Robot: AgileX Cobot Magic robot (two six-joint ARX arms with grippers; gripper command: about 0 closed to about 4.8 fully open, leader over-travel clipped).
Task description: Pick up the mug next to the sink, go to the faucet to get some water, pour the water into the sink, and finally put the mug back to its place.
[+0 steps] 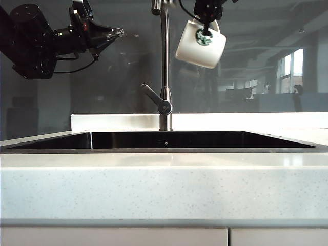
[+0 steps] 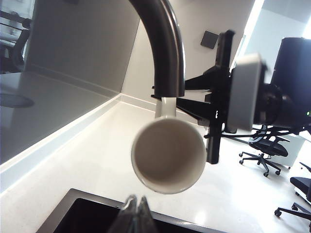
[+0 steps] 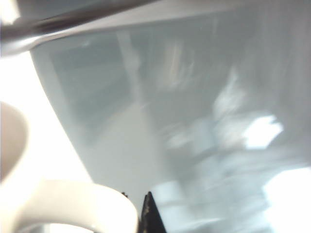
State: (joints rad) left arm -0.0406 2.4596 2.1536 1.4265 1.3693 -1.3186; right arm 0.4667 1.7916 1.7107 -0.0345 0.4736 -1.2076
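Tilting beside the faucet, the mug is clamped by its handle in the right gripper, above the sink. Pouring is judged done (no further tipping needed). The left gripper, clenched empty, hangs left of the faucet.

Countertop: pale speckled stone, thick front edge, spans full width of exterior view.
Cabinet fronts: white, below counter, vertical seam right of centre.
Upstand: low white strip along back of counter.
Glass wall: dark, reflective, behind counter; office interior dimly seen through it.
Window: bright panes, far right bkgd.
Office chairs: black, on castors, on floor beyond counter edge in left wrist view; one more partly cut off at frame edge.
Wall plate: small dark square on pale wall.
Right wrist view: mostly blur, glass and glare, plus part of the white mug and a dark finger tip.
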